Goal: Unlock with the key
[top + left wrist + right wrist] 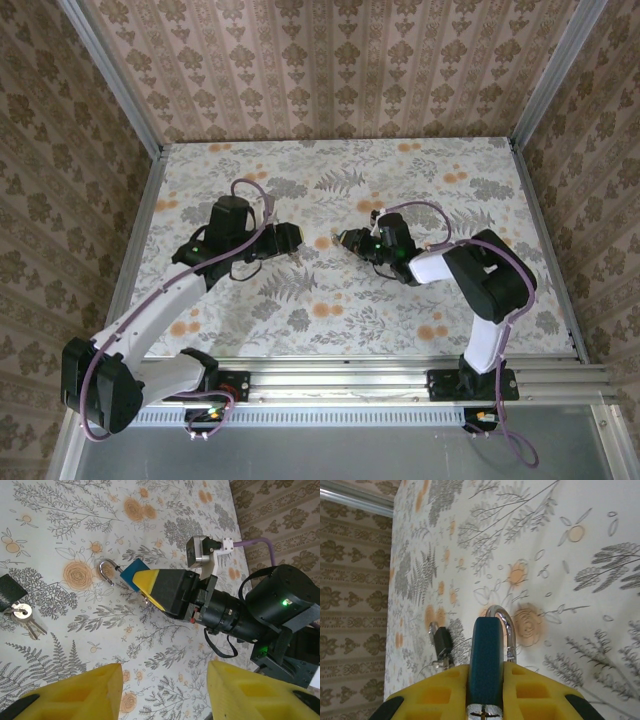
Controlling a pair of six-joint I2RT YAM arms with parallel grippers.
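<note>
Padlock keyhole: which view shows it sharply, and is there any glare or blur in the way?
Right wrist: keyhole face at the frame's bottom edge, slightly soft, no glare. Left wrist: padlock and keys sharp; own fingers blurred. Top external: even light, padlock too small.

Matt blue padlock (486, 665) with a shiny metal shackle (506, 623); keys (22, 613) glossy metal.

Left arm (150, 310) and right arm (490, 285) are done in white and black links — purple cables (260, 542) are looped along them, claw fingers (75, 695) are moulded yellow.
</note>
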